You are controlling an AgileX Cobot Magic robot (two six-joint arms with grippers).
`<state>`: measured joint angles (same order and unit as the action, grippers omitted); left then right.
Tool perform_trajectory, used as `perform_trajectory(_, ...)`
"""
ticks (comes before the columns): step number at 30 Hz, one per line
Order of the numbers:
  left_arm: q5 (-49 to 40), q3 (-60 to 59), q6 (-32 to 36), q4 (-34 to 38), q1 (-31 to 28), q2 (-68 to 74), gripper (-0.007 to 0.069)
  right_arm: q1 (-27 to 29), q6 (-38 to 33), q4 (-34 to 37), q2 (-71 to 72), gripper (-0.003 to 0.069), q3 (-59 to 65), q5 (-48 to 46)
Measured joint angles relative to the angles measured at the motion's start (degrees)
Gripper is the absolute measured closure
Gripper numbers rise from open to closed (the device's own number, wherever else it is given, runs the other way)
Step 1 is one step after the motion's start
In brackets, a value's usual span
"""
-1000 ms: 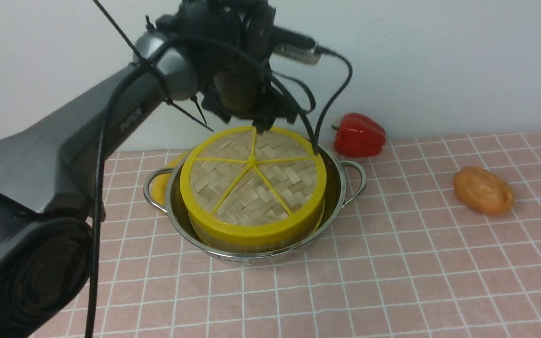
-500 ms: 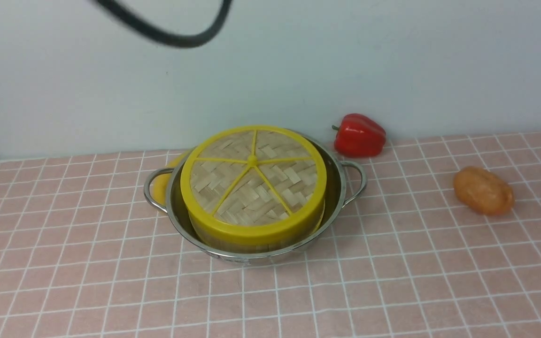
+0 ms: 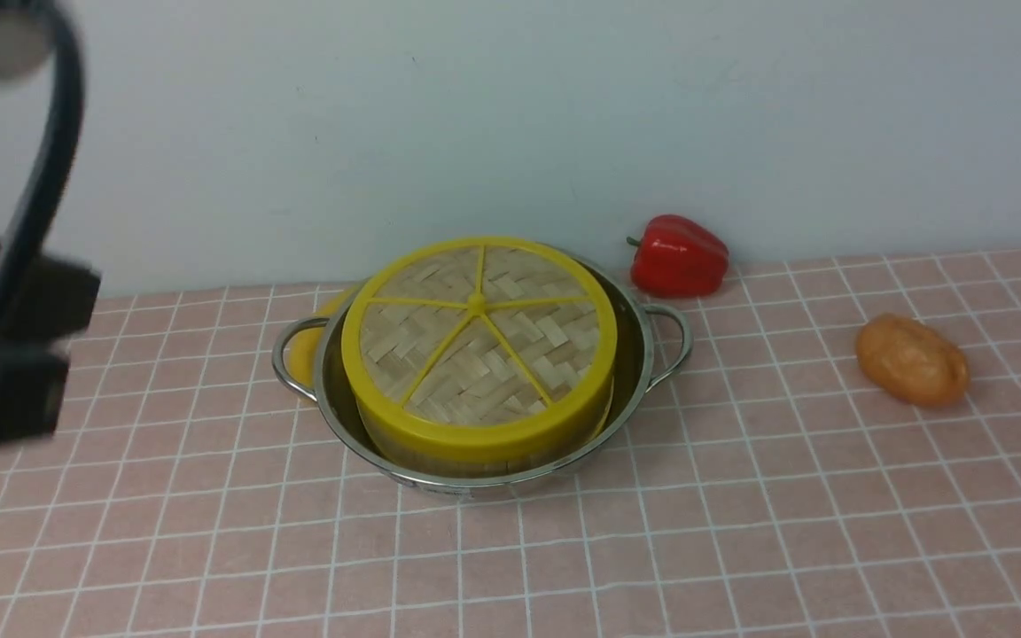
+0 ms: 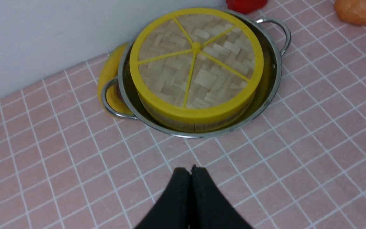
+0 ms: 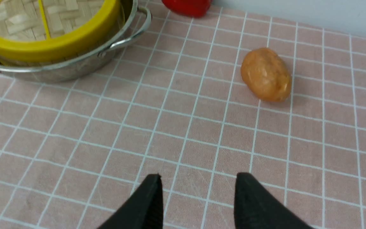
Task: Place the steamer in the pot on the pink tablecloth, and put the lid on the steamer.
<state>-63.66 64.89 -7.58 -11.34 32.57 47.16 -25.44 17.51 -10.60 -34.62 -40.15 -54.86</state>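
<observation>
The shiny pot (image 3: 637, 350) stands on the pink tablecloth (image 3: 741, 532) near the back wall. Inside it sits the steamer (image 3: 484, 462), of which only the bamboo wall shows under the lid (image 3: 478, 341). The lid, woven with a yellow rim and spokes, lies flat on top of the steamer. My left gripper (image 4: 191, 169) is shut and empty, hanging over bare cloth in front of the pot (image 4: 267, 95). A blurred dark part of the left arm (image 3: 5, 354) shows at the front view's left edge. My right gripper (image 5: 199, 176) is open and empty over the cloth, to the right of the pot (image 5: 75, 68).
A red pepper (image 3: 679, 255) lies by the wall, right of the pot. An orange potato-shaped thing (image 3: 912, 361) rests further right. A curved yellow object (image 3: 302, 350) lies behind the pot's left handle. A pale wall closes off the back.
The left arm has pulled back from above the lid to the front view's left edge, and its jaws have shut. Lid, steamer and pot have not moved.
</observation>
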Motion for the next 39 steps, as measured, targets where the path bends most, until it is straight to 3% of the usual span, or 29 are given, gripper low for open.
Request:
perform_trajectory(3, 4.12, -9.74, -0.62, 0.90, 0.00, -6.29, 0.0648, 0.00, 0.00, 0.00, 0.04, 0.0480, 2.20, 1.22)
perform_trajectory(6, 7.57, -21.01, -0.93, 3.39, 0.00, -13.44, 0.0646, 0.00, 0.00, 0.05, 0.04, 0.0646, 4.33, 4.06)
perform_trajectory(7, 8.11, -22.98, -0.93, 4.26, 0.00, -15.35, 0.0645, 0.00, 0.07, 0.20, 0.04, 0.0665, 4.61, 4.83)
perform_trajectory(16, 8.82, -31.47, -0.98, 13.40, 0.00, -22.78, 0.0628, 0.00, 1.58, 7.84, 0.06, 0.0672, 4.67, 6.12)
perform_trajectory(26, 9.71, -31.53, -0.68, 13.74, 0.00, -22.78, 0.0613, 0.00, 1.73, 11.74, 0.06, 0.0658, 4.67, 6.18)
perform_trajectory(28, 12.38, -31.72, 3.73, 8.23, -1.11, -23.67, 0.0603, 0.00, 1.73, 12.00, 0.06, 0.0655, 4.67, 6.24)
perform_trajectory(30, 15.63, -32.37, 5.76, 4.09, -3.82, -24.83, 0.0602, 0.00, 1.73, 12.00, 0.06, 0.0652, 4.67, 6.24)
perform_trajectory(32, 24.37, -35.19, 7.58, 0.58, -11.83, -28.03, 0.0602, 0.00, 1.73, 12.00, 0.06, 0.0643, 4.67, 6.24)
perform_trajectory(39, 43.50, -51.04, 8.05, -0.22, -30.76, -41.08, 0.0599, 0.00, 1.73, 12.61, 0.06, 0.0616, 4.72, 6.29)
